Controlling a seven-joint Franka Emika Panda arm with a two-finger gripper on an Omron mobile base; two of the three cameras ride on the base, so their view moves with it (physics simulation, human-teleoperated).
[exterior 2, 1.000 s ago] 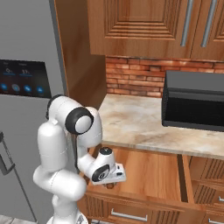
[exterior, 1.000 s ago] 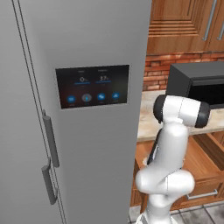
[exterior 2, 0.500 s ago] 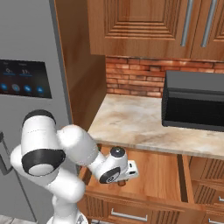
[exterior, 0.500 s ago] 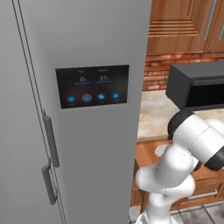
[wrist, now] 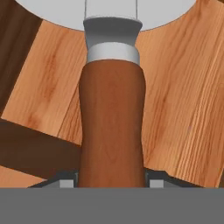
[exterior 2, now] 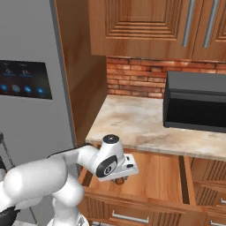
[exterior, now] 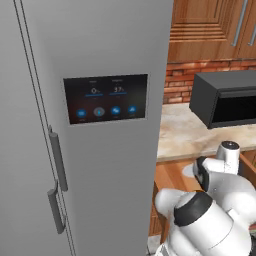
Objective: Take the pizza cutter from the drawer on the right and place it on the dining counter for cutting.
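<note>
The gripper (wrist: 111, 181) is clenched on the cutter (wrist: 111, 131): in the hand view the brown wooden handle fills the gap between the two fingertips (wrist: 65, 183), a grey collar sits above it, and the wheel is cut off by the top edge, so only its pale lower arc shows. Behind the cutter lies the light orange floor of the drawer (exterior 2: 154, 174), with a darker wooden edge crossing at the left. From the right base view the hand hangs over the left part of the open drawer, and the gripper (exterior 2: 120, 180) is mostly hidden under the white wrist housing (a small brown knob shows beneath it, too small to identify with certainty). Whether the cutter touches the drawer floor cannot be told. In the left base view the arm's bulk covers most of the drawer (exterior: 175, 180). The stone surface (exterior 2: 132, 121) above carries the microwave (exterior 2: 196, 101), cut off at the right; the fridge (exterior: 90, 125) stands at the left.
</note>
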